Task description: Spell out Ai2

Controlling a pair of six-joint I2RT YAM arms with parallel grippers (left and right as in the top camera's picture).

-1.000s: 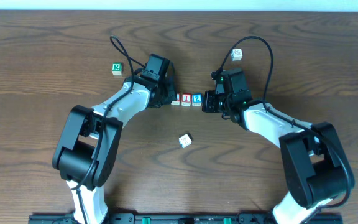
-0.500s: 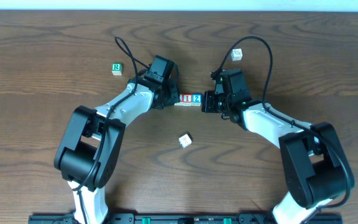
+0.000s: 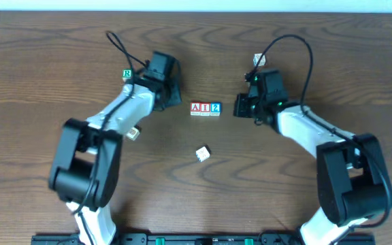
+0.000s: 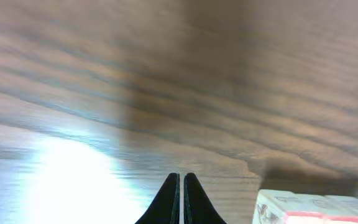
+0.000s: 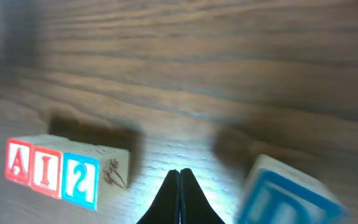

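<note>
Where the faces can be read, the row spells A, I, 2. The "A" cube (image 3: 195, 108) is in red, the "I" cube (image 3: 205, 108) in red and the "2" cube (image 3: 215, 108) in blue, and they touch side by side near the middle of the table (image 3: 46, 54). Left of the "I" cube and farther from the robot, a green "R" cube (image 3: 127, 74) peeks out beside the left arm. Nearer the robot than the "I" cube lies a tilted white cube (image 3: 203, 154) whose face I cannot read. Right of the "I" cube and farther back, a pale cube (image 3: 258, 60) sits by the right arm's cable, its letter too small to tell. The right wrist view shows a blurred blue-lettered cube (image 5: 284, 198) in its lower right corner.

The left gripper (image 4: 181, 178) has its fingers pressed together on nothing, and sits to the left of the "I" cube with bare wood between. The right gripper (image 5: 179, 173) is likewise closed up and empty, to the right of the "I" cube and clear of the "2" cube. Open wood lies on every side of the "I" cube's row, and the table's far edge is well behind it.
</note>
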